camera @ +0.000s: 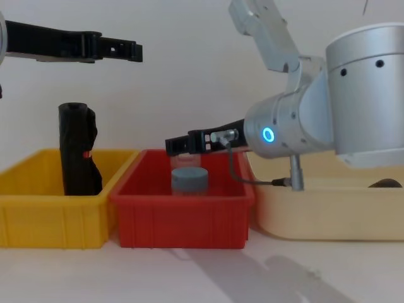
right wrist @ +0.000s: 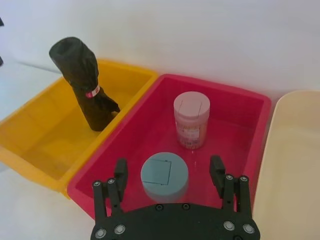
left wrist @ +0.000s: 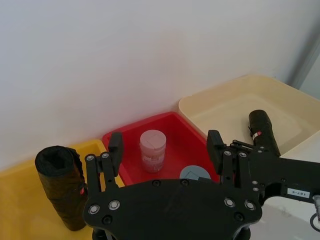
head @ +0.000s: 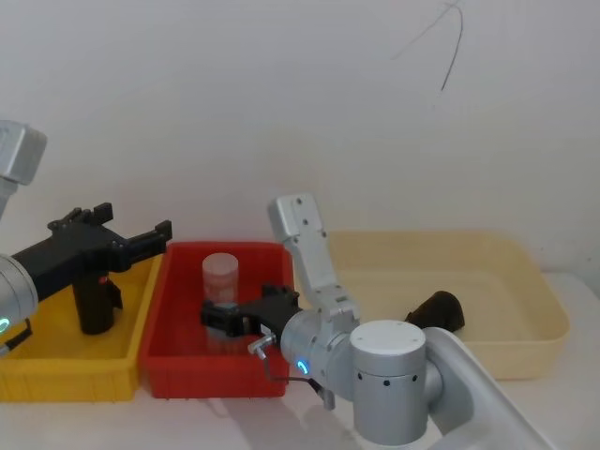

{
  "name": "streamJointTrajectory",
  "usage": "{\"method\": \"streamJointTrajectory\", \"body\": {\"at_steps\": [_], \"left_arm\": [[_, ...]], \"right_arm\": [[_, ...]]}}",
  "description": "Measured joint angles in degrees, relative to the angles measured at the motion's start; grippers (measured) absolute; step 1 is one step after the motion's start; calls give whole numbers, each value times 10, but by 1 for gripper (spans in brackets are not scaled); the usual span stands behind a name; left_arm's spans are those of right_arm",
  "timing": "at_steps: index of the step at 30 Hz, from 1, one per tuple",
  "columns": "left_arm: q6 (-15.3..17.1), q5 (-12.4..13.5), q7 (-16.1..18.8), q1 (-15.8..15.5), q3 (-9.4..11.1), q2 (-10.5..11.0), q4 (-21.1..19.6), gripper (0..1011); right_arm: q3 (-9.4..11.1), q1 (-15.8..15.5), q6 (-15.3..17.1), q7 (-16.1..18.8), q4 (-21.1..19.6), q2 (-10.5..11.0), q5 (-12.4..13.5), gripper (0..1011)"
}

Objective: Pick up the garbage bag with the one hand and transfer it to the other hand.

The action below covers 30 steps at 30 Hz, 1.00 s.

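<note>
The garbage bag (head: 94,300) (left wrist: 62,185) (right wrist: 82,85) (camera: 76,151), a thick black roll with a small red mark, stands upright in the yellow bin (head: 66,375) and rises above its rim. My left gripper (head: 141,223) (left wrist: 165,147) (camera: 126,49) hovers above it, open and holding nothing. My right gripper (head: 239,314) (right wrist: 168,170) (camera: 173,145) reaches over the red bin (head: 211,370), open, just above a grey-blue capped container (right wrist: 165,175).
In the red bin a clear jar with a pinkish lid (head: 221,274) (right wrist: 191,117) stands behind the capped container. A second black roll (head: 438,309) (left wrist: 262,130) lies in the cream bin (head: 525,262) at the right. A white wall runs close behind the bins.
</note>
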Motion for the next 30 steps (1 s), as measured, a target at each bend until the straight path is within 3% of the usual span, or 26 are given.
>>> {"method": "streamJointTrajectory", "body": {"at_steps": [13,30], "left_arm": [[-1,0,-1,3,0,3,0,1000],[-1,0,-1,4,0,4,0,1000]], "right_arm": [[-5,10,-13,-3,44,-21,-12,1001],[-8,22,-33,-2,86,-30,-29,1001]]}}
